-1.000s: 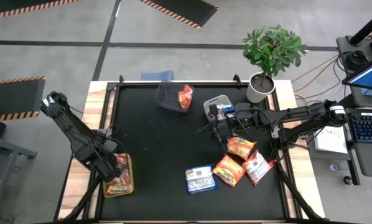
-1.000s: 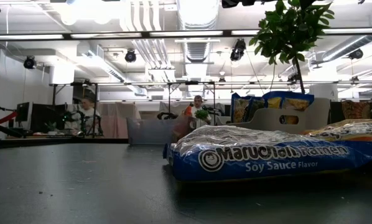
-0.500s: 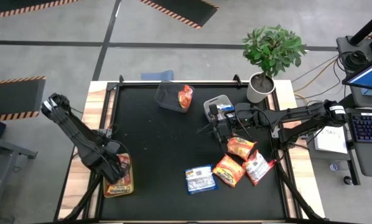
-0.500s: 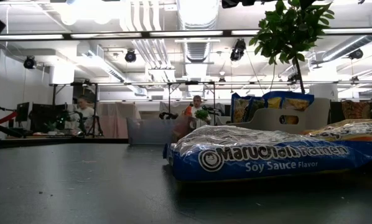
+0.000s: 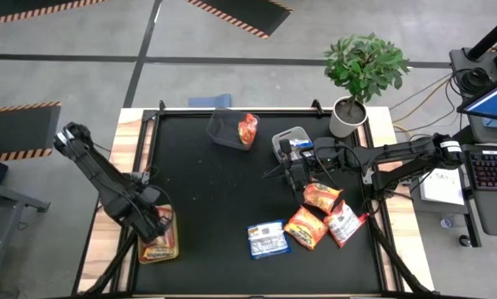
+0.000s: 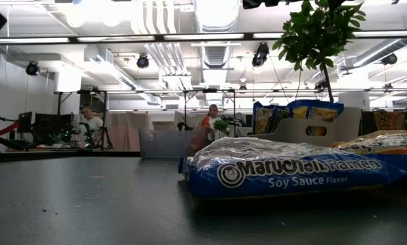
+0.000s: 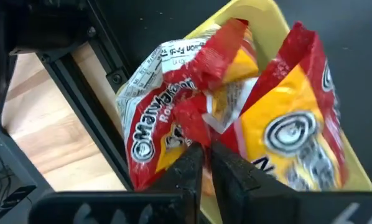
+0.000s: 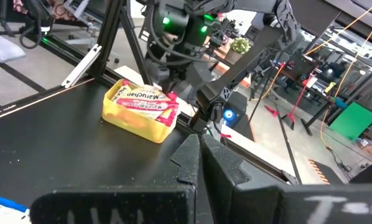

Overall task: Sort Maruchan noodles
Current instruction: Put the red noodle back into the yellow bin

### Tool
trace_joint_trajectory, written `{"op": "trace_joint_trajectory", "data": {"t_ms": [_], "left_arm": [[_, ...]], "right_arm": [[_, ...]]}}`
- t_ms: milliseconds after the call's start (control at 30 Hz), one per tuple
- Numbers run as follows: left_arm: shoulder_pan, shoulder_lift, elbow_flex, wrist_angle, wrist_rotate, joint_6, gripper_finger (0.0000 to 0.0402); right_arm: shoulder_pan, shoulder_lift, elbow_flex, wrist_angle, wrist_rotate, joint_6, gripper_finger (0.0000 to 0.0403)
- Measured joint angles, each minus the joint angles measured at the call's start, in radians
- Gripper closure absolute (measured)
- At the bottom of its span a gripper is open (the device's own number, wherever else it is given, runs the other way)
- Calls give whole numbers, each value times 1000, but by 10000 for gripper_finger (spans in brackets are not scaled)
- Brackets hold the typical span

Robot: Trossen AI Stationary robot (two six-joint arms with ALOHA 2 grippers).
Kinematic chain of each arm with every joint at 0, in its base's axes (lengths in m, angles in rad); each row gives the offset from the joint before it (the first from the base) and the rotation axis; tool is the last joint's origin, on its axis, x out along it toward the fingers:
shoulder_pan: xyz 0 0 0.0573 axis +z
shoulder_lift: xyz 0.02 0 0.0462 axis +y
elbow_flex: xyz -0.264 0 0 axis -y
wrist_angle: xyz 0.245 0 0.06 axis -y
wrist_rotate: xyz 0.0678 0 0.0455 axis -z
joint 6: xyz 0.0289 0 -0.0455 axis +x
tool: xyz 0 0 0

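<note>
Left wrist view: my left tool (image 7: 203, 163) is pressed together, just above red packets (image 7: 192, 118) in the yellow bin (image 7: 264, 15). They look light, crinkly, slippery; better pinch an edge seam.

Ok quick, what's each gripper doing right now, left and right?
Left gripper: fingers nearly closed over the red-and-yellow crinkly plastic noodle packets in the yellow plastic bin; a grip cannot be told.
Right gripper: closed, holding nothing, mid-table.
</note>
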Motion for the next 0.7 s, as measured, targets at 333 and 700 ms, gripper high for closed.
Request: {"op": "trace_joint_trajectory", "data": {"t_ms": [333,700], "left_arm": [[0,-27,96,53,-70,195,381],[5,15,19,112,-153,190,400]], "right_arm": [[0,0,0,-1,1,0,394],[0,0,0,-1,1,1,394]]}}
